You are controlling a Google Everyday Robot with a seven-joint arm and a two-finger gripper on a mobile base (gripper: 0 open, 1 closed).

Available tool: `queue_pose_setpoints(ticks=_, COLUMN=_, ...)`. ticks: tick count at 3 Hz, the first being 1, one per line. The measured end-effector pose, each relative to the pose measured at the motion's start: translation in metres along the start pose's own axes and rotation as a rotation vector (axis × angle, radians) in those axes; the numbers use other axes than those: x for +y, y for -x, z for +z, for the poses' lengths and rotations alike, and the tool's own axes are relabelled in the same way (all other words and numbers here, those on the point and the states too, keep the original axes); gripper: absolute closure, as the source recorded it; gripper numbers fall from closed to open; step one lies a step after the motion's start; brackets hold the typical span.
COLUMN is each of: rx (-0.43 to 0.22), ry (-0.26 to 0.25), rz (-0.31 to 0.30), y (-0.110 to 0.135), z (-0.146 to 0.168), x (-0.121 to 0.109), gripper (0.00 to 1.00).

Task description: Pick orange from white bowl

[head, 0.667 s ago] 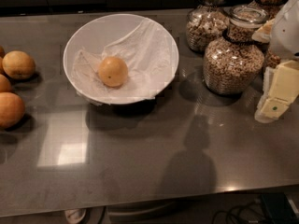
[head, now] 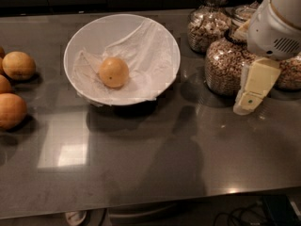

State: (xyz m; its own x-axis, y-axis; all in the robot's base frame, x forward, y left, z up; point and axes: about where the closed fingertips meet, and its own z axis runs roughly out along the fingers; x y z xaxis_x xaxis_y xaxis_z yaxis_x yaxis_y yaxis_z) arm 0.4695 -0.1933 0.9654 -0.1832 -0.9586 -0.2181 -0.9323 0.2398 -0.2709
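The orange (head: 113, 72) is round and yellow-orange with a small dark dimple. It lies in the white bowl (head: 160, 36) on a crumpled white paper sheet (head: 146, 62), left of the bowl's middle. The bowl stands at the back centre of the dark counter. My gripper (head: 251, 87), cream-coloured under a white wrist housing, hangs at the right, in front of the glass jars. It is well to the right of the bowl and above the counter, with nothing seen in it.
Several glass jars of cereal (head: 225, 67) stand at the back right, right behind the gripper. Four duller tan-orange fruits (head: 18, 65) lie at the left edge of the counter (head: 141, 164). Cables lie on the floor below the front edge.
The gripper and wrist have moved left, further into view and in front of the jars. The orange and bowl have not moved.
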Motion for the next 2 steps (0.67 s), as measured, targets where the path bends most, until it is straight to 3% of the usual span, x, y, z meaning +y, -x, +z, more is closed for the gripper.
queue_pose_setpoints(ticks=2, rx=-0.141, ry=-0.035, rz=-0.151, y=0.090, z=0.041, x=-0.040, gripper=0.00)
